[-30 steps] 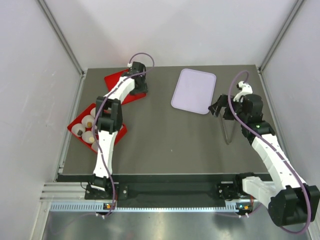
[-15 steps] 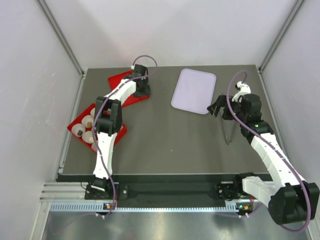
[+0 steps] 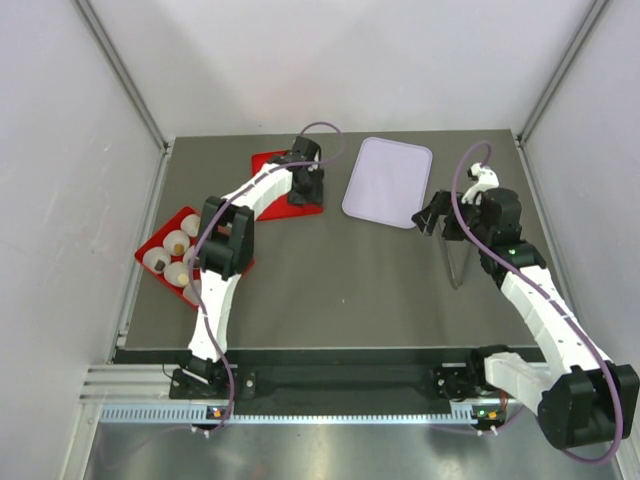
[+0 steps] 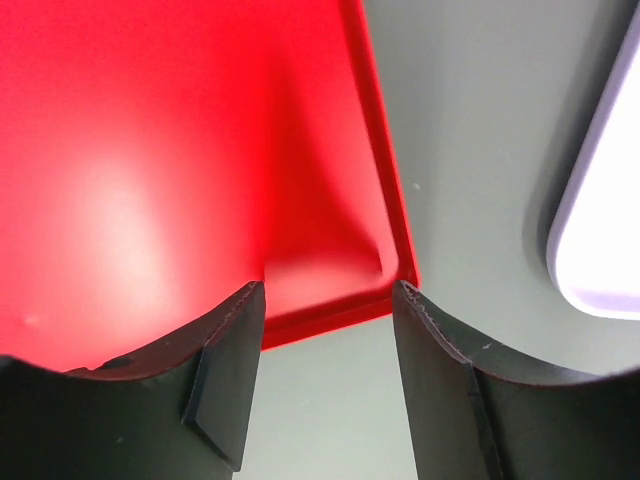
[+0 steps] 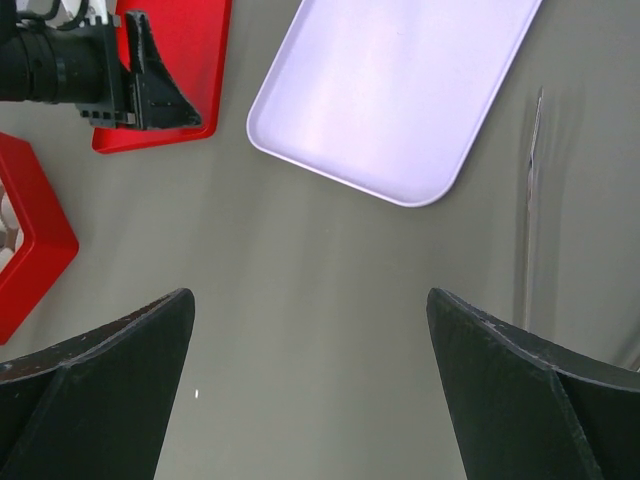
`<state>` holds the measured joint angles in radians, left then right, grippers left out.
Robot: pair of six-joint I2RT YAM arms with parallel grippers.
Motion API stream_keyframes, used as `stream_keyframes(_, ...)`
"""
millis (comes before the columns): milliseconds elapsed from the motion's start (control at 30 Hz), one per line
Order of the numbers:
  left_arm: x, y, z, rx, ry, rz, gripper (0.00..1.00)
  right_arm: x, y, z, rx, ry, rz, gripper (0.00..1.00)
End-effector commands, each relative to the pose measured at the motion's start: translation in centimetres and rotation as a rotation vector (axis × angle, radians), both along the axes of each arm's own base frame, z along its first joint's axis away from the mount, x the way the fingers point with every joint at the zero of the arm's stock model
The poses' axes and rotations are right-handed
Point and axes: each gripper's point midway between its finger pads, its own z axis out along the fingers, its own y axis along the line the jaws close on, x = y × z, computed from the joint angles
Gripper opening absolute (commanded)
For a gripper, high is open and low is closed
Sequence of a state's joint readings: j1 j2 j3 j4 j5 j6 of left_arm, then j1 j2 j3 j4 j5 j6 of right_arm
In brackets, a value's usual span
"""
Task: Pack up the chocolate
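Note:
The chocolate point(image 3: 178, 246) shows as small brown pieces in white paper cups inside a red box point(image 3: 150, 243) at the table's left edge, partly hidden by the left arm. My left gripper point(image 3: 306, 186) is at the back middle, closing on a corner of the flat red lid point(image 3: 272, 165). In the left wrist view that lid corner point(image 4: 330, 300) sits between my fingertips point(image 4: 245, 300). My right gripper point(image 3: 432, 220) hangs open over bare table point(image 5: 310, 330), holding nothing.
An empty lavender tray point(image 3: 388, 180) lies at the back, just right of the lid, and shows in the right wrist view point(image 5: 395, 90). Thin metal tongs point(image 3: 455, 262) lie under the right arm. Grey walls close in the table.
My left gripper has moved the red lid to the right, from beside the box towards the lavender tray, turning it a little. The right arm has stayed in place.

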<state>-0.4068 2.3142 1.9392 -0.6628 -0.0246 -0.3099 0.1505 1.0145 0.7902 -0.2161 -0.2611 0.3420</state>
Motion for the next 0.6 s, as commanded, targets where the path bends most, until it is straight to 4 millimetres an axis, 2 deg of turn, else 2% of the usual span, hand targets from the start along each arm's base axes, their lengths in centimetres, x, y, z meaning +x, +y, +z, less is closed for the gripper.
stream_keyframes(0,1.4,1.3,6.2,0.008,-0.116,0.044,0.58,0.1,0.5,1.4,0.001,-0.065,0.021,0.99)
stream_keyframes(100,1.7,0.5,7.6,-0.075,-0.137,0.119,0.57,0.3,0.6,1.7,0.004,-0.072,0.023,0.98)
stream_keyframes(200,2.5,-1.8,9.0,-0.203,-0.173,0.127,0.55,0.3,0.7,1.5,0.007,-0.068,0.030,0.99)
stream_keyframes(300,3.1,-2.8,8.4,-0.209,-0.178,0.149,0.52,0.4,0.7,1.3,0.004,-0.063,0.027,0.98)
stream_keyframes(333,3.2,-2.9,7.1,-0.197,-0.163,0.154,0.52,0.3,0.6,1.3,0.000,-0.061,0.027,0.98)
stream_keyframes(400,3.4,-3.0,6.2,-0.189,-0.147,0.165,0.50,0.2,0.5,1.5,-0.006,-0.068,0.025,0.98)
stream_keyframes(433,3.4,-3.0,4.9,-0.180,-0.126,0.166,0.49,0.1,0.5,1.4,-0.009,-0.067,0.027,0.98)
stream_keyframes(567,3.3,-3.9,2.8,-0.163,-0.105,0.139,0.48,-0.1,0.4,1.3,-0.014,-0.071,0.022,0.98)
